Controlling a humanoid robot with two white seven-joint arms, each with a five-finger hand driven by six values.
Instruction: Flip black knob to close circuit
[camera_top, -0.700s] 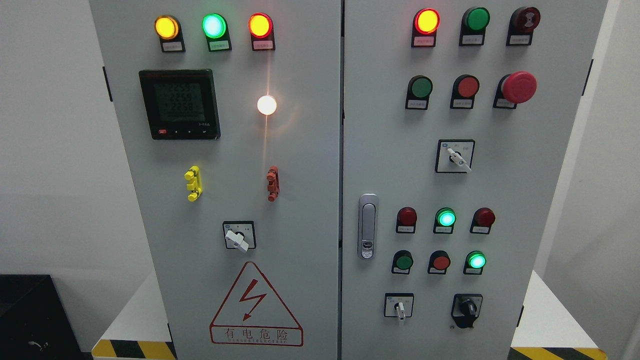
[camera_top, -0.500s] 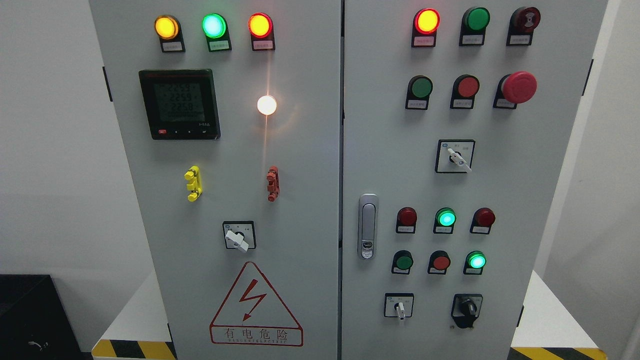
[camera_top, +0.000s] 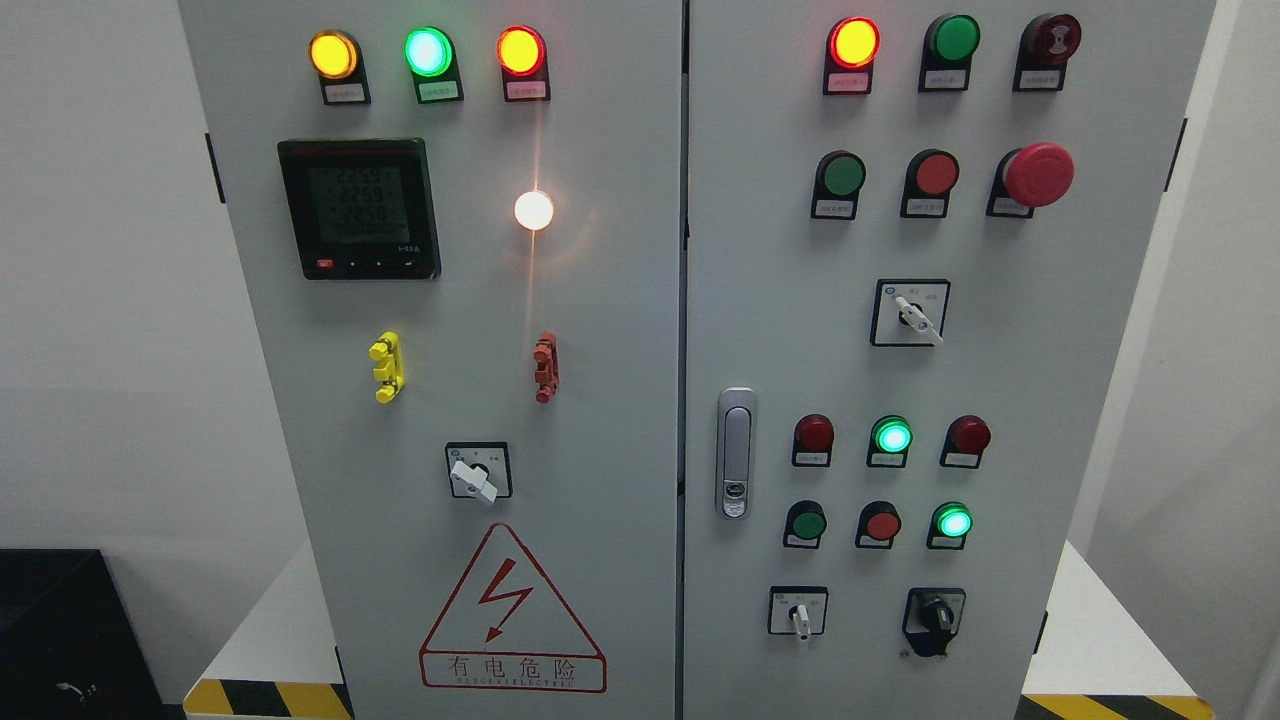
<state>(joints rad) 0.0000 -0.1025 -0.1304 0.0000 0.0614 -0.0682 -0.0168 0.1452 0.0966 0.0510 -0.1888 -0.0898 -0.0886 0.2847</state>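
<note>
An industrial or electrical training room is suggested. The frame is filled by a grey two-door cabinet (camera_top: 620, 420) fitted with lit pilot lamps (camera_top: 427, 52), push buttons (camera_top: 936, 173), a red emergency stop (camera_top: 1038, 174), rotary switches (camera_top: 909, 312) and a digital meter (camera_top: 359, 208). A red high-voltage warning triangle (camera_top: 512, 610) is seen at lower centre. Yellow-black hazard tape (camera_top: 268, 698) is laid along the base, and plain white walls (camera_top: 110, 300) are seen at both sides.

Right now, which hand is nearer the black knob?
Neither can be judged: no hand or arm shows in the head view. The black knob sits untouched at the right door's lower right.
</note>
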